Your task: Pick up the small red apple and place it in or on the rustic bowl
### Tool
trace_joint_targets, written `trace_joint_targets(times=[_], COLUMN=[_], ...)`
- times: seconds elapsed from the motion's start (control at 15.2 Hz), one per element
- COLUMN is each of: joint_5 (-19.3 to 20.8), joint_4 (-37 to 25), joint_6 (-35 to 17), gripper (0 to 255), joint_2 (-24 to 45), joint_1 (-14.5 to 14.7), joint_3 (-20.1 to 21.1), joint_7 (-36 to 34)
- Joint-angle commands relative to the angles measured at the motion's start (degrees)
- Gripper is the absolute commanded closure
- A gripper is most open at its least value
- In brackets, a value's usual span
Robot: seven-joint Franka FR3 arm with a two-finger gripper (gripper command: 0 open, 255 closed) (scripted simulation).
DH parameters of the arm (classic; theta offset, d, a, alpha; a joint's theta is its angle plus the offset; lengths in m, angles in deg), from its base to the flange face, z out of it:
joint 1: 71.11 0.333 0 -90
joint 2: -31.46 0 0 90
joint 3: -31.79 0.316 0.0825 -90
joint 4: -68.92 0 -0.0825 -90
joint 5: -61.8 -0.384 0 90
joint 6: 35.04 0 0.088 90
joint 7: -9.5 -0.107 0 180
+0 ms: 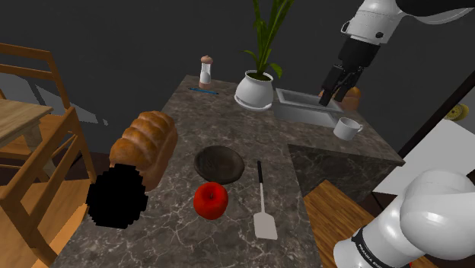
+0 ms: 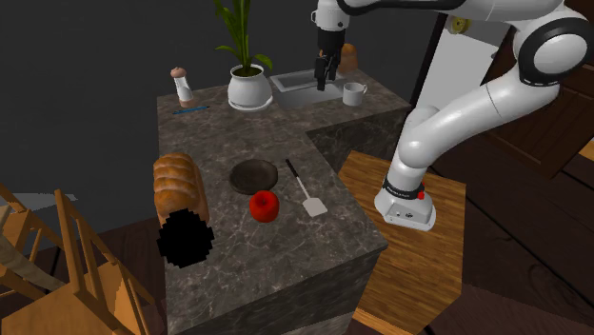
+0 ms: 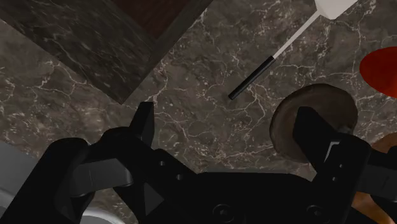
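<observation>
A red apple (image 1: pixel 211 200) (image 2: pixel 264 206) lies on the dark marble counter (image 1: pixel 228 129), just in front of a shallow dark brown bowl (image 1: pixel 219 163) (image 2: pixel 253 176). My black gripper (image 1: pixel 332 93) (image 2: pixel 322 80) hangs high over the sink at the counter's far end, well away from both. Its fingers stand apart with nothing between them. In the wrist view the gripper (image 3: pixel 226 130) looks down on the counter, with the bowl (image 3: pixel 313 121) beside one finger and a slice of the apple (image 3: pixel 380 69) beyond it.
A white spatula (image 1: pixel 263 204) with a black handle lies beside the apple. A bread loaf (image 1: pixel 145 145) sits on the shoulder view's left with a black blob (image 1: pixel 116 196) at its end. A potted plant (image 1: pixel 256 87), a shaker (image 1: pixel 205 71), a sink (image 1: pixel 308 106) and a white mug (image 1: pixel 347 128) stand at the back.
</observation>
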Motion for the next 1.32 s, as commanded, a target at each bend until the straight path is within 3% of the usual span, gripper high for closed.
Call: trace_joint_targets(times=[0.0, 0.73, 1.25], joint_5=[0.0, -3.3, -3.1], joint_4=[0.0, 2.3, 0.8], joint_6=[0.0, -10.4, -17.6], gripper=[0, 0, 0], joint_2=[0.0, 9.5, 19.9], joint_1=[0.0, 7.5, 11.9], joint_3=[0.0, 12.3, 21.3], joint_7=[0.0, -4.4, -8.3])
